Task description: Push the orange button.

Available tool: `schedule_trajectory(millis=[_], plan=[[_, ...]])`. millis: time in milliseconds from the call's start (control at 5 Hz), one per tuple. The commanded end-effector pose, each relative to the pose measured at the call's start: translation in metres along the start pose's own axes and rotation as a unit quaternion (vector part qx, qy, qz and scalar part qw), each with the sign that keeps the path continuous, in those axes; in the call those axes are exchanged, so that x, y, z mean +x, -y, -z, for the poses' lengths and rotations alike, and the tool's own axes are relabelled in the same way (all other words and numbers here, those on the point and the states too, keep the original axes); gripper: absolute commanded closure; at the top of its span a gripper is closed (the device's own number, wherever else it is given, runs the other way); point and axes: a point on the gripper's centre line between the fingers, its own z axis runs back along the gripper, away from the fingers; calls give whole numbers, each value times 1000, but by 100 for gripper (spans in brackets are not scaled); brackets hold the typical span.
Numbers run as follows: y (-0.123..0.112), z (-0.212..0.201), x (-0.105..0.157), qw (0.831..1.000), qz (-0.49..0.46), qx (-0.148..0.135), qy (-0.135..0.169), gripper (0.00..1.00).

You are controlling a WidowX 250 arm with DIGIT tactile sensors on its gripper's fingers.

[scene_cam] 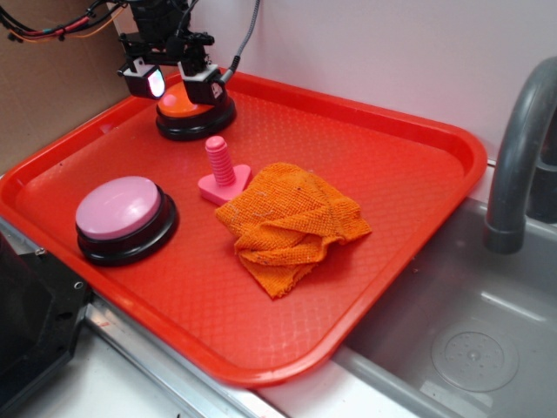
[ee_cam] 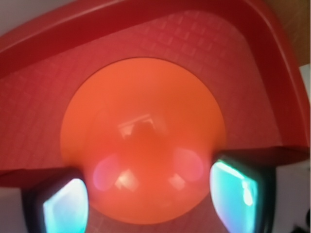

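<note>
The tray (scene_cam: pixel 418 148) is red plastic with a fine waffle texture. On it lie a crumpled orange woven cloth (scene_cam: pixel 291 222), a pink ribbed peg (scene_cam: pixel 222 170) and a pink button (scene_cam: pixel 122 218). The orange button (scene_cam: pixel 184 106) is a glossy dome on a black base, at the far left corner of the tray. The gripper (scene_cam: pixel 178 83) hangs just above it, fingers (ee_cam: pixel 238 189) spread apart.

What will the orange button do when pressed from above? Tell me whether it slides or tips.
The orange button probably won't tip: its black base is wide and sits flat on the tray. Its glossy dome may let the pincer skid off-centre. A straight-down press likely won't slide it.
</note>
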Motion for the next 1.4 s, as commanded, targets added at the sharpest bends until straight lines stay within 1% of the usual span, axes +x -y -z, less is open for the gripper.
schedule_trajectory(millis=[0, 200, 400, 600, 800, 1000, 1200], plan=[[-8, -60, -16, 997, -12, -13, 76, 0], [-11, -71, -17, 996, -13, -20, 84, 0], [-9, -78, -16, 995, -9, -8, 95, 0], [-7, -85, -15, 995, -5, -12, 103, 0], [-5, -89, -12, 994, -2, -16, 107, 0], [3, -88, -9, 995, 11, -15, 102, 0], [6, -93, -11, 994, 15, -17, 106, 0]])
